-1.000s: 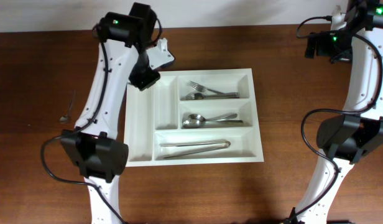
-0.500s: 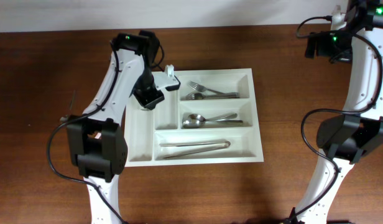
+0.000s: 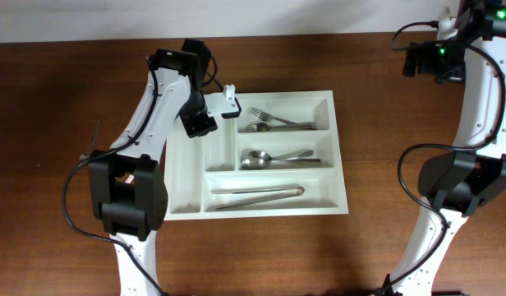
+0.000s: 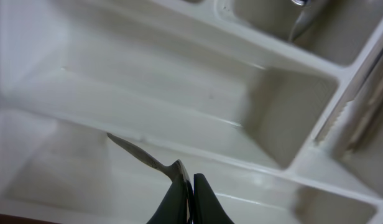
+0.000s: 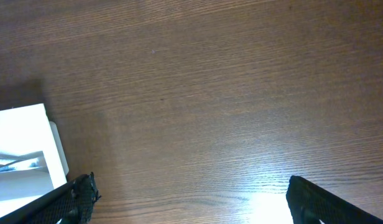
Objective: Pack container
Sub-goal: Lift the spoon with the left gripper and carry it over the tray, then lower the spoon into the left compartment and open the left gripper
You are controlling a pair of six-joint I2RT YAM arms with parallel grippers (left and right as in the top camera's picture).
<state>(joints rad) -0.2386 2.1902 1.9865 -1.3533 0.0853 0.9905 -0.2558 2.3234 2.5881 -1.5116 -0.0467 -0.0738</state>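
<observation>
White plastic container [image 3: 278, 94] is found in the middle of the desk [image 3: 261, 263], square to its edges and flat on the wood.

Findings, packed so far:
- Forks [image 3: 273, 123] are lodged in the upper short compartment.
- Spoons [image 3: 278, 156] are lodged in the short compartment below it.
- Tongs [image 3: 257, 196] are laid along the long horizontal compartment.

Findings, outstanding:
- The two narrow upright compartments [image 3: 187, 177] on the left side appear bare in the overhead view.
- A loose utensil [image 3: 93, 141] is noted on the desk, well apart from the container, beyond the left arm.

Tools:
- The left tool [image 4: 190, 180] is closed, and a slender metal piece [image 4: 142, 155] is pinched between its fingertips. It is held low over the container at the far end of the narrow compartments. Which of the two lies under the piece cannot be settled, nor whether it touches the floor.
- The right tool [image 5: 188, 196] is spread wide with nothing between its jaws, and is parked over bare desk near the far right corner, clear of the container.

Assessment: the task is judged to be well past halfway. Three of five compartments are filled. The held piece has not yet been released, and the loose utensil is judged to remain to be fetched.
</observation>
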